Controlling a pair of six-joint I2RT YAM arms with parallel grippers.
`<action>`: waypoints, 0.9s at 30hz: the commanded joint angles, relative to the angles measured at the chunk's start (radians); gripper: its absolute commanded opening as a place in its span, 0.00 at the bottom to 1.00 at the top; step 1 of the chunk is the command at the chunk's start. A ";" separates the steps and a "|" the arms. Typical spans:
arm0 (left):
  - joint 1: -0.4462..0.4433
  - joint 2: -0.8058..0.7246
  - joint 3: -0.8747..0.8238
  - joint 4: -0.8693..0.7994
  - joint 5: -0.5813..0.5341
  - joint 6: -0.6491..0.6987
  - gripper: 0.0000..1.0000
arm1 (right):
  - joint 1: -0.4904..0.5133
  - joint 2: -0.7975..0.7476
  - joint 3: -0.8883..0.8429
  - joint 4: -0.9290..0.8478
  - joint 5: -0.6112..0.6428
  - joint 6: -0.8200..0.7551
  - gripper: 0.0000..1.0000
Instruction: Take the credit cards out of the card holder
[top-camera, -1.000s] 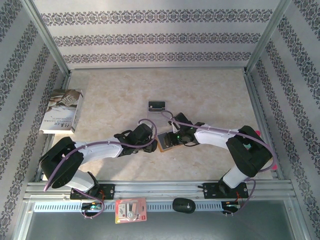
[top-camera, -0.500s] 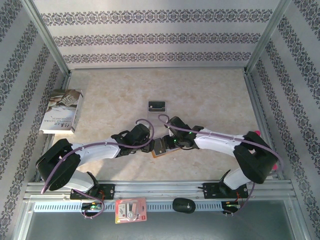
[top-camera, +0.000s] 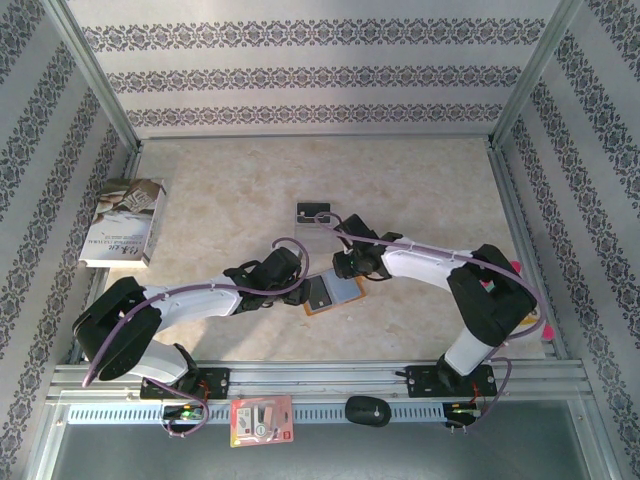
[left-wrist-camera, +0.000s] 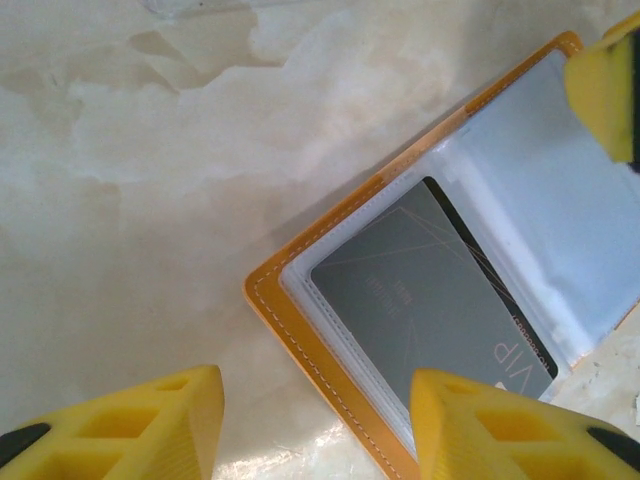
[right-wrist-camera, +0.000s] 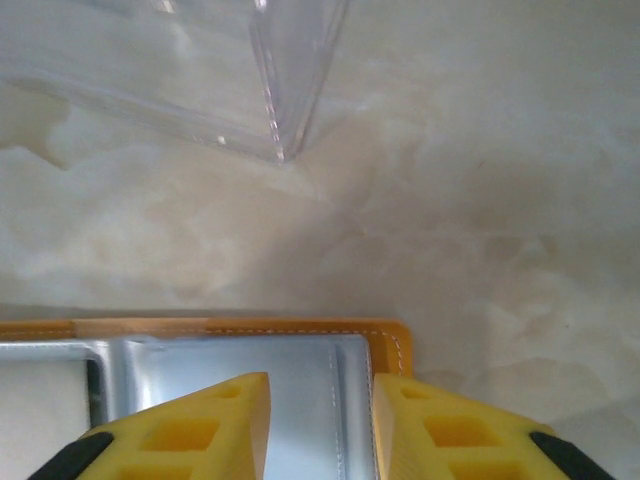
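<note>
The card holder (top-camera: 331, 292) lies open on the desk (top-camera: 420, 190), just in front of my two wrists, orange stitched rim up and grey-blue pockets showing. In its near pocket sits a grey card (left-wrist-camera: 430, 290), still tucked in. It has "VIP" printed along one end and fainter lines of print in the middle that I cannot read.

My left hand (left-wrist-camera: 315, 425) is released. Its yellow fingers (left-wrist-camera: 165, 420) stand wide apart, one over bare desk and the other over the holder's corner.

My right hand (right-wrist-camera: 318, 420) hangs over the opposite pocket with only a narrow gap between its fingers. I cannot tell whether they pinch the sleeve.

A clear plastic stand (right-wrist-camera: 200, 80) is just beyond. A black card (top-camera: 314, 211) with a small white mark lies farther out. The book (top-camera: 125, 222) at far left has cover text too small to read.
</note>
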 joint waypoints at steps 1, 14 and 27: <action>-0.010 -0.028 -0.018 -0.044 0.004 -0.003 0.52 | 0.043 0.029 -0.005 -0.071 0.086 -0.019 0.32; -0.010 -0.033 -0.033 -0.050 -0.015 0.033 0.51 | 0.162 -0.133 -0.120 -0.163 0.191 0.075 0.38; -0.013 0.083 -0.018 -0.038 0.045 0.034 0.45 | 0.146 -0.146 -0.084 -0.006 -0.248 0.057 0.24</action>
